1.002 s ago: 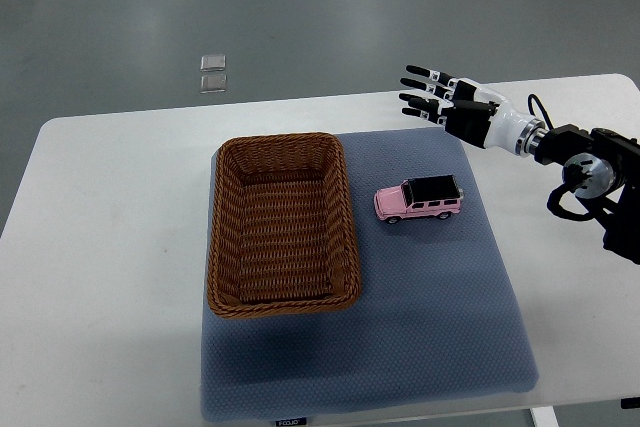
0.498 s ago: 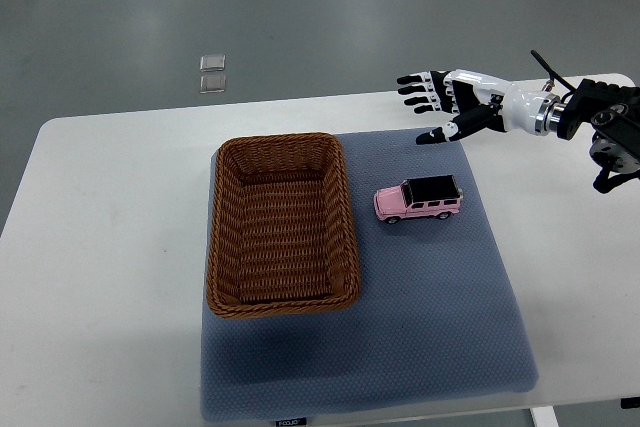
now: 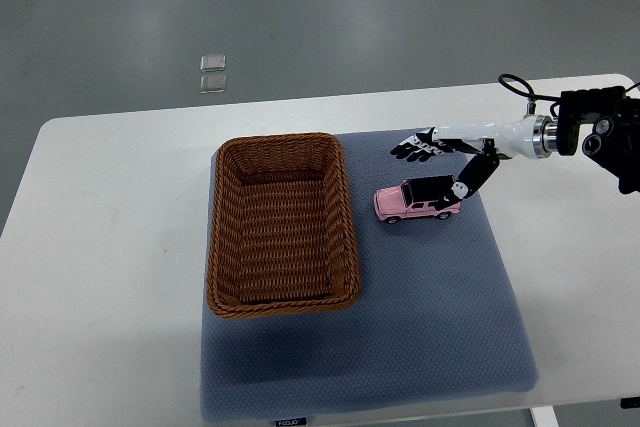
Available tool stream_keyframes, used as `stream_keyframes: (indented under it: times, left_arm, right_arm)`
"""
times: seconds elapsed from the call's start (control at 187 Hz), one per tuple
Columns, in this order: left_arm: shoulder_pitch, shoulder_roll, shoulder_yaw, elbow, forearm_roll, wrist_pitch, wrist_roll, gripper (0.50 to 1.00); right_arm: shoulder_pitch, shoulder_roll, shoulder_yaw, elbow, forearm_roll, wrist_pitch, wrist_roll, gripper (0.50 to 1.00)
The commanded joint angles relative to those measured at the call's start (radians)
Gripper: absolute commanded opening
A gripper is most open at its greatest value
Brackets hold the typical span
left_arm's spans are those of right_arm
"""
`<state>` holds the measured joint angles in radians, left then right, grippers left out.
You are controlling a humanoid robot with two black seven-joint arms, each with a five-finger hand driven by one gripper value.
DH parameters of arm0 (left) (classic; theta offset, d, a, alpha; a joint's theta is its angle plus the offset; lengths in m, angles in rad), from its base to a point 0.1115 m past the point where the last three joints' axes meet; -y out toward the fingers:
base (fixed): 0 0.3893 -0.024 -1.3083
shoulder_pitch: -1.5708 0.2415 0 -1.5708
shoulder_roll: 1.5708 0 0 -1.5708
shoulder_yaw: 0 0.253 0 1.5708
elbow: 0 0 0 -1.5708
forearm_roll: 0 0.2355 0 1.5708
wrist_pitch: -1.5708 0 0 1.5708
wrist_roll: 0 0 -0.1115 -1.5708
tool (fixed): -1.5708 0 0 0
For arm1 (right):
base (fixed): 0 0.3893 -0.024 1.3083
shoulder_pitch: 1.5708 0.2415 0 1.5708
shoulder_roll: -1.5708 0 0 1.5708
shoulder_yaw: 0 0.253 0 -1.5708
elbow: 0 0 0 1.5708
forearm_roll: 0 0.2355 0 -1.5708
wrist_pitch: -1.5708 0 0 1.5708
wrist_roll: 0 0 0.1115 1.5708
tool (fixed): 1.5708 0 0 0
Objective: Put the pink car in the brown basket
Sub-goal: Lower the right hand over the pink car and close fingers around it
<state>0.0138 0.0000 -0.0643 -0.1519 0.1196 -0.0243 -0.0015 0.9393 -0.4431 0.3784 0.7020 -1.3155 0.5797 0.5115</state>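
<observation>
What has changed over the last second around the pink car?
The right hand swung down from the mat's far right corner toward the pink car; its fingers now spread just above the roof and its thumb reaches the car's rear. No grip is closed yet. The car, brown basket and blue mat stayed put.

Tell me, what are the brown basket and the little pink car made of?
The brown rectangular woven basket looks like wicker or rattan: ridged woven strands run along its walls and floor, matte. The small pink toy car with a black roof looks like painted metal or hard plastic, smooth with a slight sheen; which one, I can't tell.
</observation>
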Motion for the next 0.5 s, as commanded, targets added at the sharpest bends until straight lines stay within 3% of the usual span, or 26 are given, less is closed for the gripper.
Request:
stream_keyframes:
  times: [0.0, 0.129, 0.375, 0.493]
  left_arm:
    - [0.0, 0.0, 0.0, 0.0, 0.0, 0.0, 0.0, 1.0]
    - [0.0, 0.0, 0.0, 0.0, 0.0, 0.0, 0.0, 1.0]
    - [0.0, 0.0, 0.0, 0.0, 0.0, 0.001, 0.0, 1.0]
    - [0.0, 0.0, 0.0, 0.0, 0.0, 0.001, 0.0, 1.0]
  right_arm:
    - [-0.007, 0.014, -0.03, 0.001, -0.005, -0.077, 0.01, 0.917]
    - [-0.027, 0.03, -0.09, 0.001, -0.007, -0.179, 0.012, 0.917]
    - [-0.034, 0.03, -0.118, 0.001, -0.007, -0.233, 0.012, 0.899]
    - [-0.034, 0.03, -0.119, -0.001, -0.008, -0.25, 0.012, 0.819]
